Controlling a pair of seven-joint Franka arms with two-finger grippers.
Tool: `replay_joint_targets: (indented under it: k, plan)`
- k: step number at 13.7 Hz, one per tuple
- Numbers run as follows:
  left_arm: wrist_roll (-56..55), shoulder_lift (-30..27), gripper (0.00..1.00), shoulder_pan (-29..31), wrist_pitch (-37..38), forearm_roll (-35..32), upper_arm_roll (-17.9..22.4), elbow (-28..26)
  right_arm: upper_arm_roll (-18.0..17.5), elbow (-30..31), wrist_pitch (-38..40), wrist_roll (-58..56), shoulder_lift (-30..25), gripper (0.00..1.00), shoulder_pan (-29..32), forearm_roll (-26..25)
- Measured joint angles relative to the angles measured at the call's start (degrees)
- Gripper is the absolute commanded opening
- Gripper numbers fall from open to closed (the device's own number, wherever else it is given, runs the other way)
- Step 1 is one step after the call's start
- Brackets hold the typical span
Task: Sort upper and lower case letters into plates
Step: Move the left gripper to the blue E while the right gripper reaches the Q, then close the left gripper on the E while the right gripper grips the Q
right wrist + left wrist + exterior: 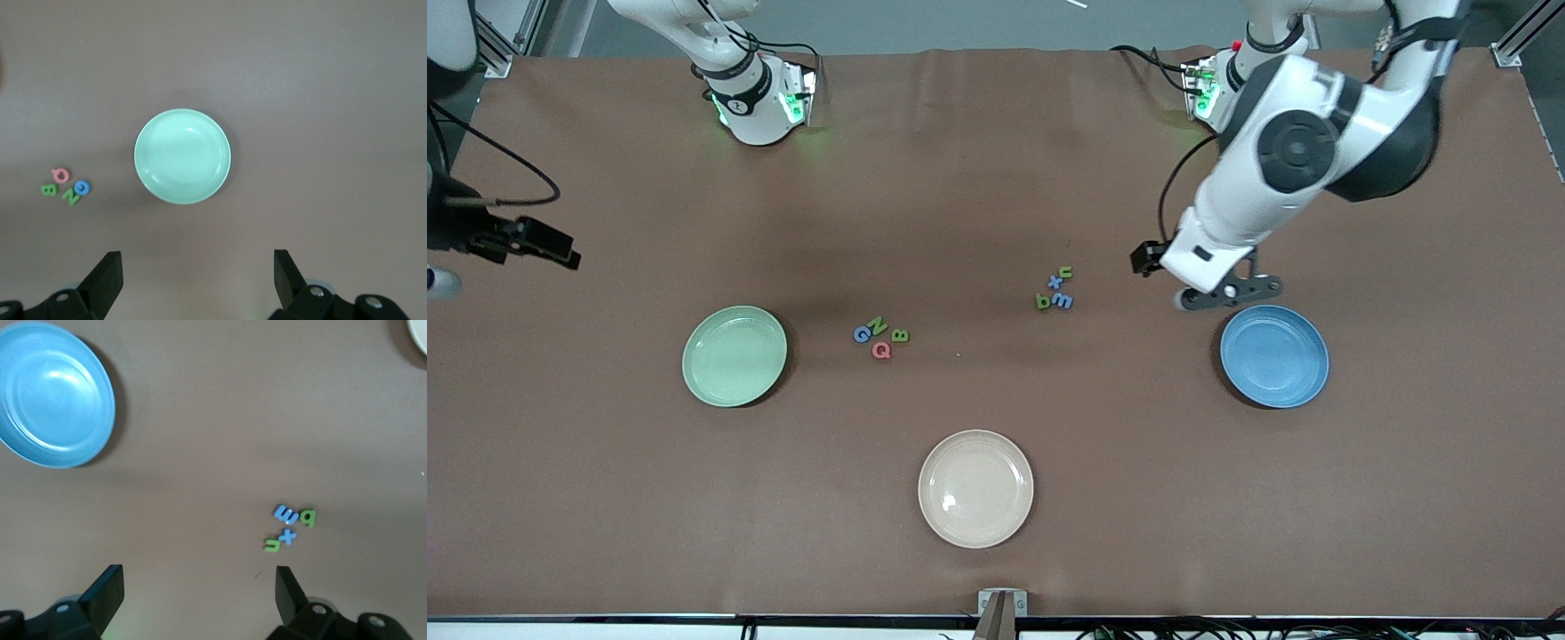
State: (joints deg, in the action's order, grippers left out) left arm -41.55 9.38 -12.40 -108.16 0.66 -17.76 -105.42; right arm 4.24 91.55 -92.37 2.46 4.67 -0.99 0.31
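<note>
- Risk of nudging neighbours: lowercase cluster packed tight (green b, blue x, green n, blue m touching or nearly so), apt to scatter under a spread pincer.
- Same hazard for uppercase cluster, G, N, B, Q huddled together.
- Possible mix-up with cream plate at 6 o'clock of the table, not a sorting target.
- Left pincer wide open, empty, hovering over bare table between lowercase cluster and blue plate.
- Right pincer wide open, empty, touching nothing, looking down on green plate.
- Green plate at 9 o'clock of uppercase cluster, blue plate at 3 to 4 o'clock of lowercase cluster; both bare, no letter sorted yet.
</note>
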Motion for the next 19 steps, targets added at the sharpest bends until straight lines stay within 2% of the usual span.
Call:
replay_joint_targets:
  k: [3, 6, 9, 11, 15, 17, 19]
  plan:
    - [-15.6, 3.9, 1.0, -6.4, -5.5, -5.0, -0.1, -2.6, 0.0, -0.1, -3.1, 0.3, 6.3, 1.0, 0.0, 0.0]
    - [-31.9, 10.2, 1.0, -9.7, -13.7, -5.8, -0.1, -2.8, -0.2, 0.6, -5.7, 4.8, 8.0, 1.0, -2.3, 0.9]
    - [-48.8, 14.8, 1.0, -11.1, -21.3, -7.9, -0.1, -2.8, -0.7, 6.9, -17.2, 12.4, 8.9, 1.0, -7.7, 5.2]
    - [-52.7, 17.2, 1.0, -11.4, -24.2, -9.3, -0.1, -2.8, -0.8, 10.3, -23.8, 17.7, 11.7, 1.0, -12.0, 6.2]
    - [-61.5, 22.2, 0.99, -11.4, -29.8, -14.2, 0.0, -2.7, -0.9, 13.3, -33.8, 27.9, 17.5, 1.0, -19.7, 6.3]
    - [-63.3, 24.2, 0.87, -11.5, -31.3, -15.4, 0.0, -2.6, -0.9, 16.9, -40.8, 30.5, 19.0, 1.0, -22.0, 6.3]
    - [-63.4, 25.5, 0.82, -11.6, -31.6, -15.4, 0.0, -2.5, -0.8, 18.6, -44.9, 33.3, 20.8, 0.99, -23.8, 6.3]
